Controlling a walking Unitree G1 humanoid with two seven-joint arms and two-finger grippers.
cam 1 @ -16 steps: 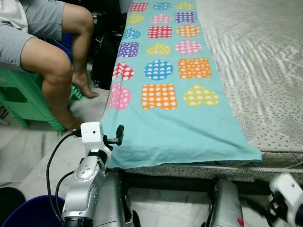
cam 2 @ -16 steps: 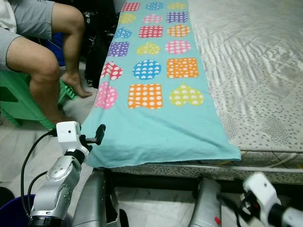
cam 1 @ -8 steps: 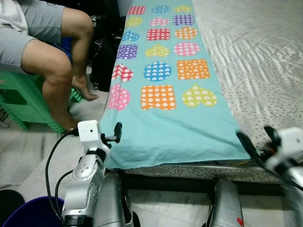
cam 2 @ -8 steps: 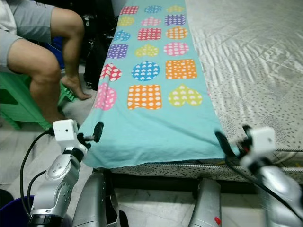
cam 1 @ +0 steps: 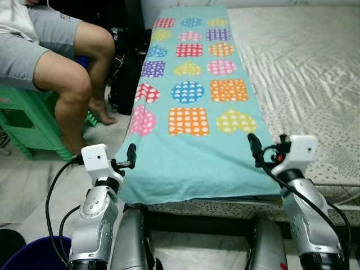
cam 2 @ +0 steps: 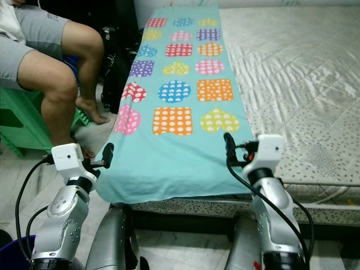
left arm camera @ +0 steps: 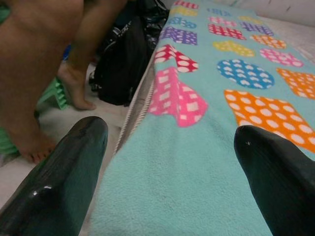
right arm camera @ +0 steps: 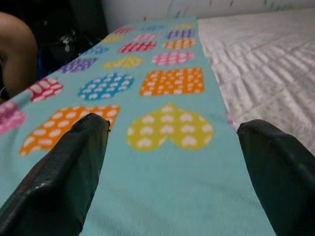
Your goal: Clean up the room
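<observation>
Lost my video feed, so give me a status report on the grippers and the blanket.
Left gripper open at blanket's left corner. Right gripper open over near right edge. Teal blanket flat on bed, ungrasped. Seated person's legs close on the left.

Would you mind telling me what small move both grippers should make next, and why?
Probably lower both onto the near edge of the turquoise fleece blanket with dotted shapes: the left gripper and right gripper hover open above its two near corners, gripping nothing yet.
</observation>
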